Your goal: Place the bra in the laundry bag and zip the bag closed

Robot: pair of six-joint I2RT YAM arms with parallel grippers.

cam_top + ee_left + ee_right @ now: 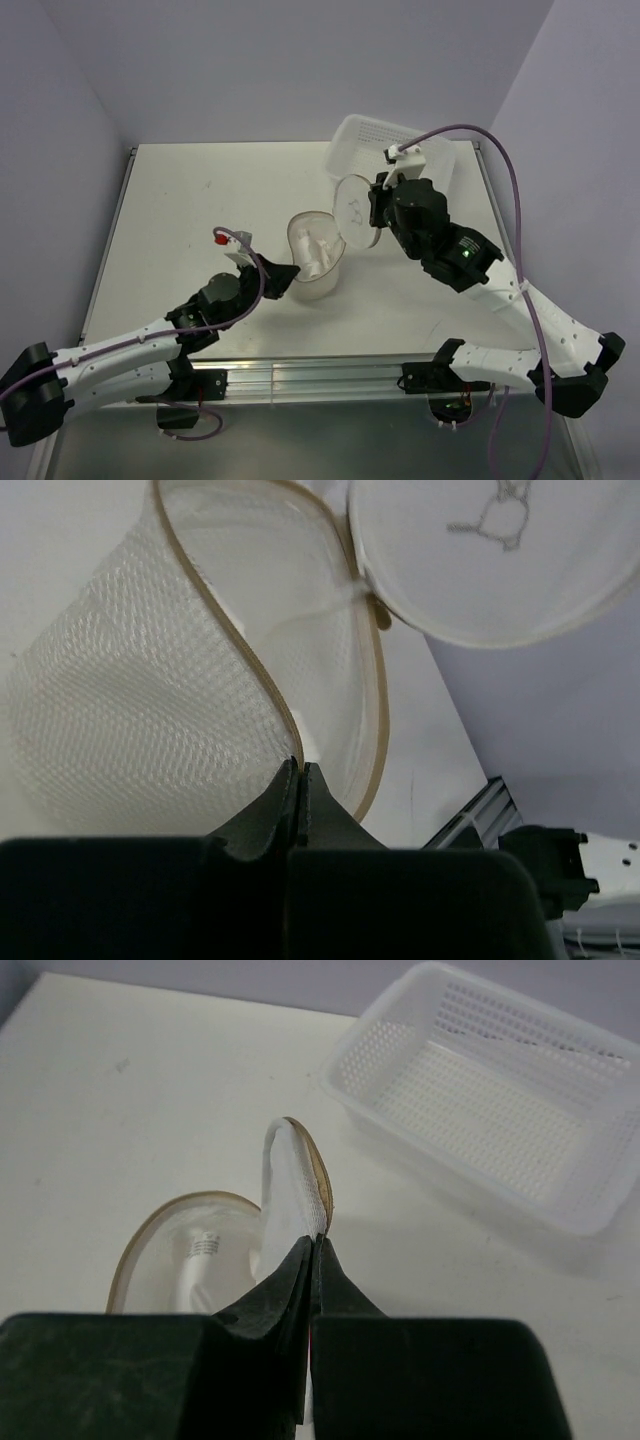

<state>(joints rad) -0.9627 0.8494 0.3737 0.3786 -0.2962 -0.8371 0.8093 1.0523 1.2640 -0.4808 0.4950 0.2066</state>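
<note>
The laundry bag (320, 272) stands open at the table's middle, mesh wall and beige zip rim showing in the left wrist view (150, 720). The white bra (318, 250) lies inside it; in the right wrist view the bra (203, 1260) shows through the bag's opening. The disc lid (354, 208) with the dark bra icon stands raised at the bag's far right, seen also in the left wrist view (480, 560). My left gripper (296, 270) (300, 765) is shut on the bag's near rim. My right gripper (375, 215) (318, 1237) is shut on the lid's edge (300, 1175).
A white perforated plastic basket (395, 150) (490, 1090) sits at the back right, just behind the right gripper. The table's aluminium front rail (320, 375) runs along the near edge.
</note>
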